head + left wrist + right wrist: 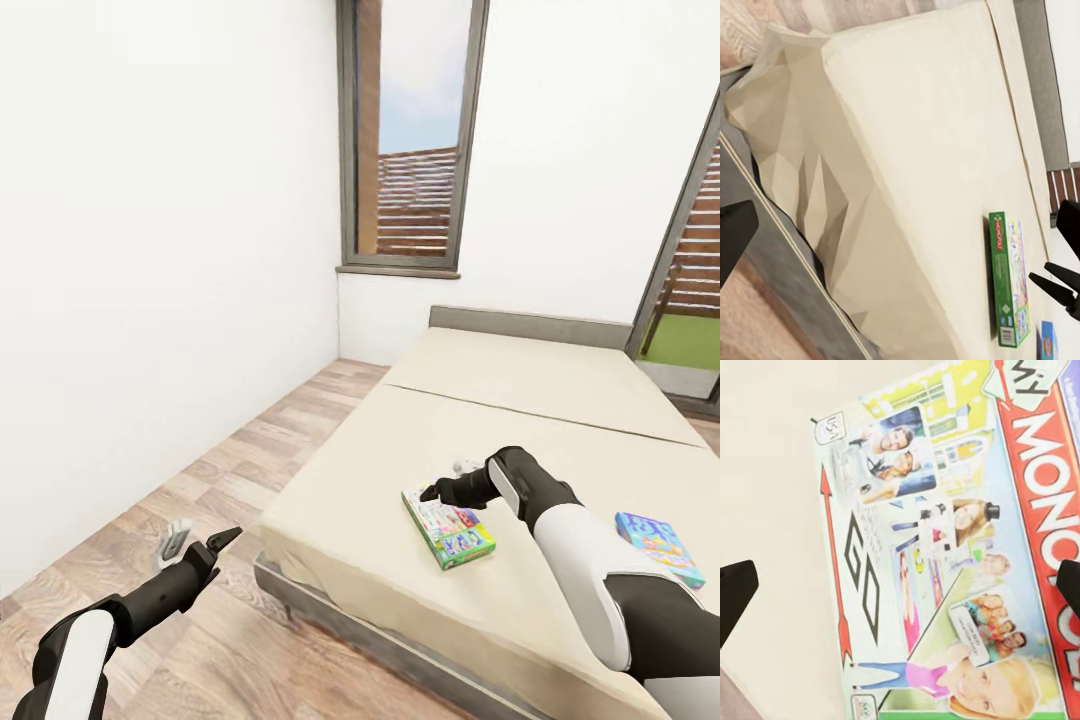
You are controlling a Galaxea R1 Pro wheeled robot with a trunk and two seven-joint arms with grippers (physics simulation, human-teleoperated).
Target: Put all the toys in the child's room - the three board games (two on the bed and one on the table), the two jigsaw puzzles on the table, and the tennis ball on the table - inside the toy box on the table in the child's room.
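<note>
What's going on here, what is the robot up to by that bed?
The robot stands at the corner of the bed. Its right claw is open and hovering just over a green-edged board game lying flat on the mattress, apparently about to pick it up. A second, blue board game lies farther along the bed edge. The left claw hangs open over the wood floor, holding nothing.
</note>
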